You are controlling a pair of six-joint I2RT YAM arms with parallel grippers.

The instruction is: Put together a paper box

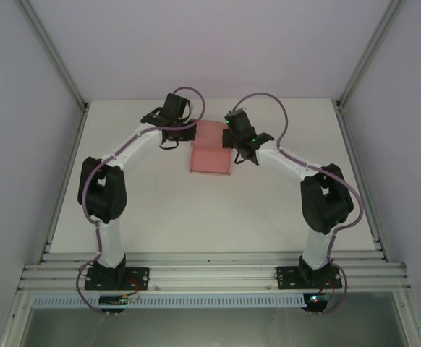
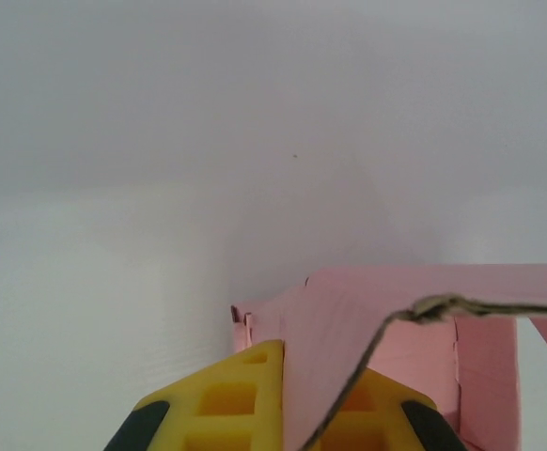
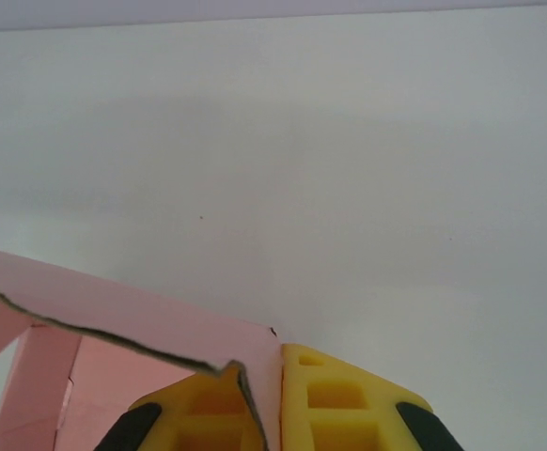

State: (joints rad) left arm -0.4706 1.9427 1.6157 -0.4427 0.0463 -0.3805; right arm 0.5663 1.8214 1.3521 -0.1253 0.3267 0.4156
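Card of the pink paper box (image 1: 209, 157) is seen on the far half of the table (image 1: 152, 210), partly folded up. Its left wall is pinched by the left gripper (image 1: 173, 141) between yellow fingers (image 2: 222, 404). The right wall is clamped likewise by the right gripper (image 1: 238, 150).

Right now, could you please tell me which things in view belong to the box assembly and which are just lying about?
Belongs to the job:
- paper box
- left pincer, closed on a wall of the box
- right pincer, closed on another wall

Just there, not part of it:
- table
- aluminium rails at the near edge
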